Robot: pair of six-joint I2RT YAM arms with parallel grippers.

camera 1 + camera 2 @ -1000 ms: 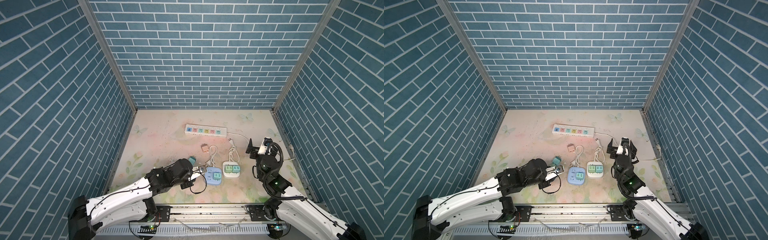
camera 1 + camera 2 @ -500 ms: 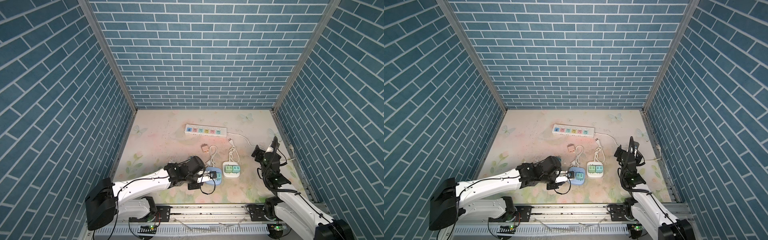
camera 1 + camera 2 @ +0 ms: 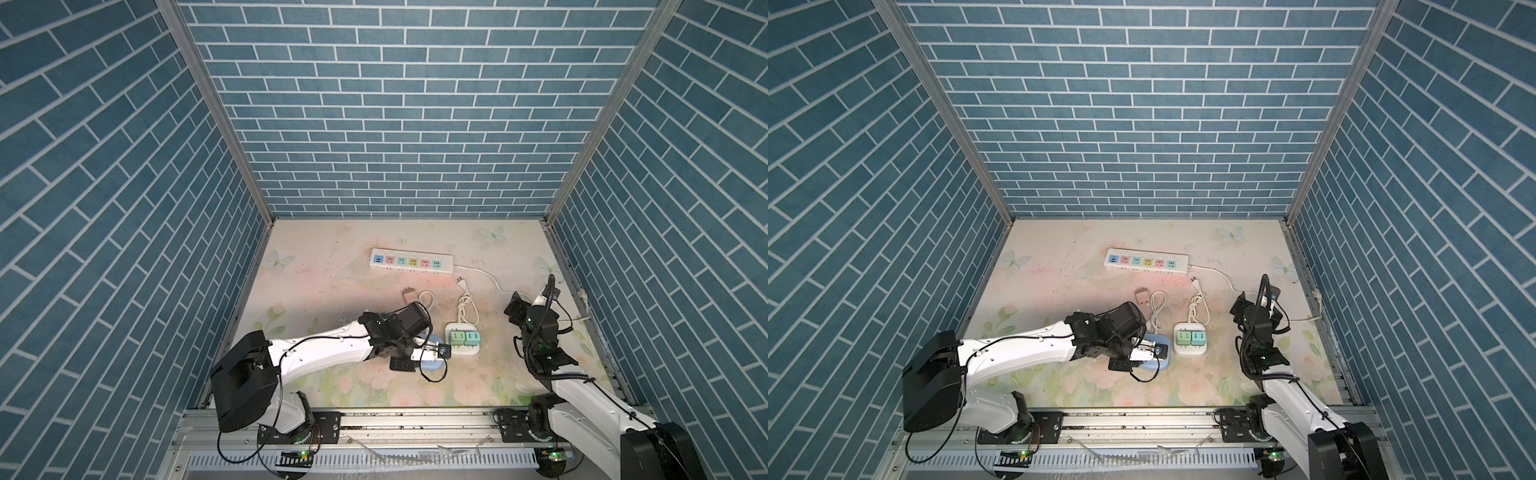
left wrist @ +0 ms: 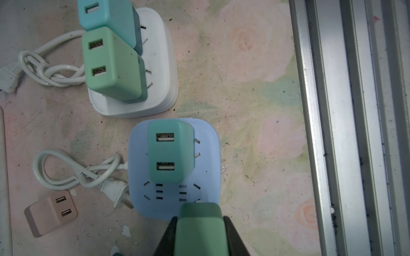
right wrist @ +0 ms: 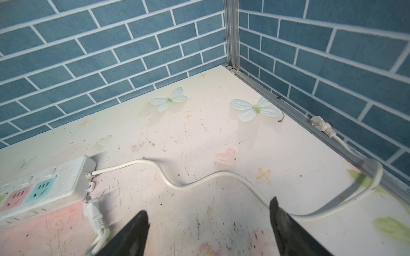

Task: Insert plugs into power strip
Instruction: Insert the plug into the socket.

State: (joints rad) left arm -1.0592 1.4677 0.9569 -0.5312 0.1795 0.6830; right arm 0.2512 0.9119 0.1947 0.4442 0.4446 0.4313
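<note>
A small green plug (image 4: 200,239) is clamped by its two flat sides in the left gripper (image 4: 200,221), just above the free slots of a square blue power strip (image 4: 208,177). In both top views this sits at the centre of the frame, near the front of the table (image 3: 316,291). A teal plug (image 4: 168,153) is already seated in that strip.

The held plug looks like light, hard, smooth plastic. A side grip probably suits it because it leaves the prongs free, though it could twist if pushed off-line, and the light strip may slide.

The left arm (image 3: 324,345) reaches low across the table from lower left. The right arm (image 3: 536,324) stands folded at the right of the frame, and the right gripper (image 5: 208,206) is spread apart and empty above the table. A pinkish plug (image 3: 408,296) lies loose just above the left arm in a top view.
</note>
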